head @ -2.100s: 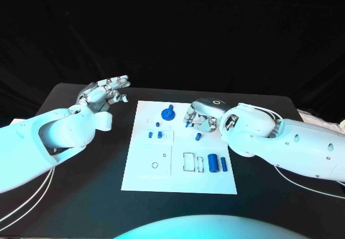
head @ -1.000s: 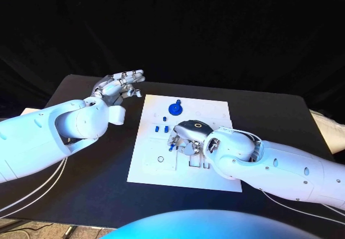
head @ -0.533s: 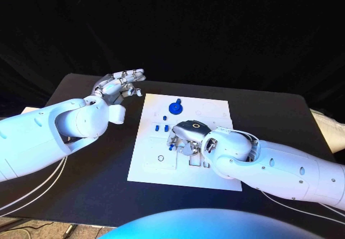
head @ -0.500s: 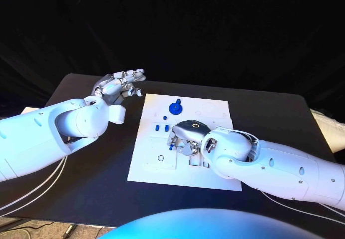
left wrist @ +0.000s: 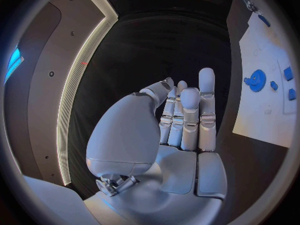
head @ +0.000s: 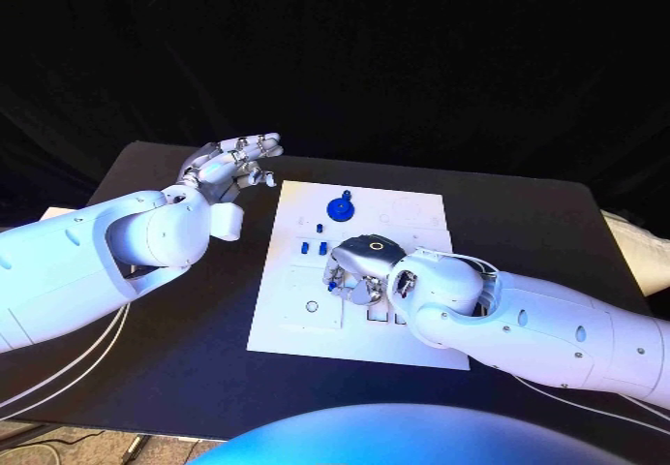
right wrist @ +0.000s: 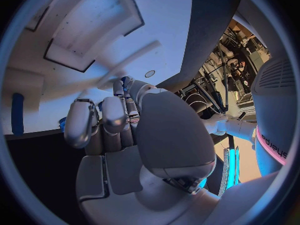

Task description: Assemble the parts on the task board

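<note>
Currently right hand [head: 360, 272] low over task board [head: 412, 218] middle, pinching small blue part [head: 331, 283]; left hand [head: 228, 167] raised off-board, fingers spread, holding nothing.

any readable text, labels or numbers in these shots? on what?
white casing above a pink band, right wrist view: one short dark printed word, too blurred to read.
task board: faint outlines only, no legible text.
blue part held by the right robot hand: no marking visible.
</note>
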{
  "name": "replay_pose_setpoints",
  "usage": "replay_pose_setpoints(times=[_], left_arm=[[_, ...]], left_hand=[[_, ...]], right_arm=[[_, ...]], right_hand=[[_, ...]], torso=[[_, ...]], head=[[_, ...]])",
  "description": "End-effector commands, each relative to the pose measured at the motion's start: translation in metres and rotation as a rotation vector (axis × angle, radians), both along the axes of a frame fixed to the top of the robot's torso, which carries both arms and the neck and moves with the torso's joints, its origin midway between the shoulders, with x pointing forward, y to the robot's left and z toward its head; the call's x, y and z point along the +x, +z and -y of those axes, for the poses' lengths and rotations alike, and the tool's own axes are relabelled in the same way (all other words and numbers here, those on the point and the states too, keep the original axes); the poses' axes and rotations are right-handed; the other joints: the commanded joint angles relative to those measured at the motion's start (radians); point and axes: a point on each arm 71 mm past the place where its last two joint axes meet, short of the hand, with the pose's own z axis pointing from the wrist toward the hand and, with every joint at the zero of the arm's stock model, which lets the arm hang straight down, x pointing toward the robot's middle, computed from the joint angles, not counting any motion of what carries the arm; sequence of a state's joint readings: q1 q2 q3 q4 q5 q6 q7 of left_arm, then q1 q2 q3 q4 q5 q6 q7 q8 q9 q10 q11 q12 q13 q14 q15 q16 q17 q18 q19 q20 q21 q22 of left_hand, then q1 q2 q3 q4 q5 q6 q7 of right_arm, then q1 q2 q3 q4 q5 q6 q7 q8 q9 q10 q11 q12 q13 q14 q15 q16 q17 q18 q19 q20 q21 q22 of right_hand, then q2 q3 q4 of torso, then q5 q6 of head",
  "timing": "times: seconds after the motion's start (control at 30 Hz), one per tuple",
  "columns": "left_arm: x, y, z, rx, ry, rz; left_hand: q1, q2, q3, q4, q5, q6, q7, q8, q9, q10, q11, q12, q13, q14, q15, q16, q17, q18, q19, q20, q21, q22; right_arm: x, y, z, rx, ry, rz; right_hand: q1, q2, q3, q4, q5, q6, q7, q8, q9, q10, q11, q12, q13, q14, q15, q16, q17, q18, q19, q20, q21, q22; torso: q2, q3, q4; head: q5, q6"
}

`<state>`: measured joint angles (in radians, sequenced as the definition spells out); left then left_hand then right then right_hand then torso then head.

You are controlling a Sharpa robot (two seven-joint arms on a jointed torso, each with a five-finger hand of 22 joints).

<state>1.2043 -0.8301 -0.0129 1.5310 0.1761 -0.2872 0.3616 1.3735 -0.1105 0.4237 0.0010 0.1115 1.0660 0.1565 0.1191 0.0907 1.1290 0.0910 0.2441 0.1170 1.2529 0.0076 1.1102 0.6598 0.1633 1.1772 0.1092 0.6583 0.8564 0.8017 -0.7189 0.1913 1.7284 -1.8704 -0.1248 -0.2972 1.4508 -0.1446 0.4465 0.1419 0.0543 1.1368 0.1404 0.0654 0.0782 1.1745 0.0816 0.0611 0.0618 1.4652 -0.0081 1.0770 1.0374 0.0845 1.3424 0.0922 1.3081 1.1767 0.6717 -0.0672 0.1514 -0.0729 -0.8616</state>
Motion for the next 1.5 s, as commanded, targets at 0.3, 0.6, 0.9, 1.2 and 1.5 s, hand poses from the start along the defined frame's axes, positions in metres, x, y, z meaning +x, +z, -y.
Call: replay_pose_setpoints(times=[0.3, 0.6, 0.9, 1.2, 1.5], left_arm=[[0.000, 0.001, 0.002, -0.006, -0.021, 0.007], [0.000, 0.001, 0.001, -0.004, -0.022, 0.007], [0.000, 0.001, 0.001, -0.003, -0.027, 0.008], [0.000, 0.001, 0.003, -0.003, -0.035, 0.009], [0.000, 0.000, 0.002, 0.000, -0.035, 0.008]], left_hand=[[0.002, 0.006, -0.006, -0.002, 0.005, -0.007, 0.004, 0.006, -0.002, -0.008, -0.001, 0.007, 0.001, -0.010, 0.001, -0.006, -0.003, 0.019, -0.006, 0.001, -0.007, -0.003], [0.002, 0.006, -0.006, -0.002, 0.005, -0.007, 0.004, 0.006, -0.002, -0.008, -0.001, 0.007, 0.001, -0.010, 0.001, -0.006, -0.003, 0.019, -0.006, 0.001, -0.007, -0.003], [0.002, 0.006, -0.007, -0.002, 0.005, -0.008, 0.004, 0.006, -0.002, -0.009, -0.001, 0.008, 0.001, -0.010, 0.001, -0.005, -0.003, 0.019, -0.006, 0.001, -0.007, -0.003], [0.002, 0.006, -0.008, -0.003, 0.004, -0.008, 0.004, 0.007, -0.002, -0.010, -0.001, 0.009, 0.002, -0.010, 0.001, -0.006, -0.004, 0.019, -0.006, 0.001, -0.008, -0.004], [0.002, 0.006, -0.008, -0.003, 0.004, -0.008, 0.004, 0.007, -0.002, -0.010, -0.001, 0.009, 0.002, -0.010, 0.001, -0.006, -0.004, 0.019, -0.006, 0.001, -0.008, -0.004]], right_arm=[[-0.001, 0.006, 0.007, 0.089, -0.048, 0.068], [0.001, 0.031, 0.045, 0.137, -0.124, 0.081], [0.021, 0.050, 0.100, -0.002, -0.229, 0.097], [0.028, 0.047, 0.111, -0.080, -0.238, 0.098], [0.028, 0.038, 0.109, -0.124, -0.214, 0.049]], right_hand=[[-0.039, -0.028, -0.146, 0.007, 0.001, -0.127, 0.009, -0.003, -0.012, -0.160, 0.022, 0.023, 0.004, -0.002, 0.022, -0.069, -0.075, 0.031, -0.064, 0.024, -0.094, -0.116], [-0.017, -0.003, -0.165, 0.008, 0.013, -0.095, 0.010, 0.003, -0.008, -0.106, 0.013, 0.074, 0.006, 0.001, 0.014, -0.074, -0.083, 0.028, -0.048, 0.018, -0.088, -0.107], [-0.017, -0.025, -0.188, 0.011, 0.012, -0.088, -0.012, -0.001, -0.009, -0.108, 0.003, 0.074, 0.001, 0.003, 0.007, -0.079, -0.089, 0.027, -0.042, 0.011, -0.086, -0.103], [-0.004, -0.035, -0.237, 0.025, 0.015, -0.095, -0.033, -0.003, -0.011, -0.150, 0.007, 0.056, 0.001, 0.004, 0.005, -0.086, -0.098, 0.028, -0.047, 0.008, -0.097, -0.114], [0.007, -0.023, -0.244, 0.030, 0.017, -0.087, -0.033, 0.000, -0.010, -0.131, 0.002, 0.069, 0.004, 0.005, 0.001, -0.084, -0.097, 0.027, -0.042, 0.006, -0.094, -0.109]], torso=[[0.000, 0.0017, -0.0005], [0.000, 0.0015, -0.0040], [0.000, 0.0000, -0.0052], [0.001, 0.0005, 0.0006], [0.002, -0.0005, 0.0003]], head=[[-0.008, 0.008], [-0.020, 0.017], [-0.034, 0.029], [-0.039, 0.032], [-0.032, 0.028]])
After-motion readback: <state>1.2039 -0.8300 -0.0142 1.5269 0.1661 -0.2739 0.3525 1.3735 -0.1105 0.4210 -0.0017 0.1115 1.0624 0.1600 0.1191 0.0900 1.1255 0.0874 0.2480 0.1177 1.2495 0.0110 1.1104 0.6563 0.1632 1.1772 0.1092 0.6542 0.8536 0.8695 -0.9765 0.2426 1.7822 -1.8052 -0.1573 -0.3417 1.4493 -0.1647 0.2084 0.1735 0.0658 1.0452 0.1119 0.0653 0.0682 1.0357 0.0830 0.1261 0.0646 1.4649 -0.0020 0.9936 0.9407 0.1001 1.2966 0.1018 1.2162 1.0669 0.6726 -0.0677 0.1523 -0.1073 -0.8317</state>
